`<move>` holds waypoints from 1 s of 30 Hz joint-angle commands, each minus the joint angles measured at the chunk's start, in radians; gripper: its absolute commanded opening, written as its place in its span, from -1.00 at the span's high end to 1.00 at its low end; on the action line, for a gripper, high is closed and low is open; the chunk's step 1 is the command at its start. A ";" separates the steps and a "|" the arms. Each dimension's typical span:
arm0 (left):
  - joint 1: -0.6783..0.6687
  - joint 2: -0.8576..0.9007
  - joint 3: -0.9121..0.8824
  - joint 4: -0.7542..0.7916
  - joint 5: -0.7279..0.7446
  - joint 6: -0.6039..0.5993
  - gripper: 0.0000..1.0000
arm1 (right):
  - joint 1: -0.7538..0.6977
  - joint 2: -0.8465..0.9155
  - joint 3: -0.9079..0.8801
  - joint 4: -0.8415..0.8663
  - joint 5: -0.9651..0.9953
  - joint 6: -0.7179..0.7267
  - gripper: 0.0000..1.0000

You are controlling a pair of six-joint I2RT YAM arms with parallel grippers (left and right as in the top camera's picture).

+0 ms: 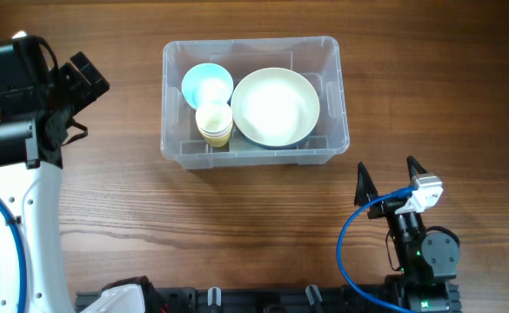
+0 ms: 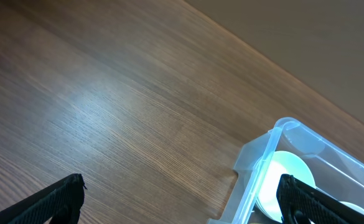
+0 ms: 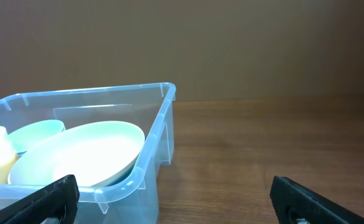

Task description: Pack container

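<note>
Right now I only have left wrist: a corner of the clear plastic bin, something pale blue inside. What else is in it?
Observer: Overhead shows a large pale round bowl filling the right half of the clear rectangular plastic bin.
Operator: Anything else?
Observer: A stack of pale yellow cups, beside your small light blue round bowl, on the robot's side of it.
Operator: Right tool?
Observer: Open, empty, above bare wooden table, nearer the robot than the bin's right corner.

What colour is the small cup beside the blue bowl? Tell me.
The small cup is pale yellow, clearest in the overhead view.
</note>
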 commanded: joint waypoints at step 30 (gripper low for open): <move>-0.143 -0.914 0.005 -0.005 -0.006 -0.005 -1.00 | -0.005 -0.009 -0.002 0.006 0.018 -0.002 -1.00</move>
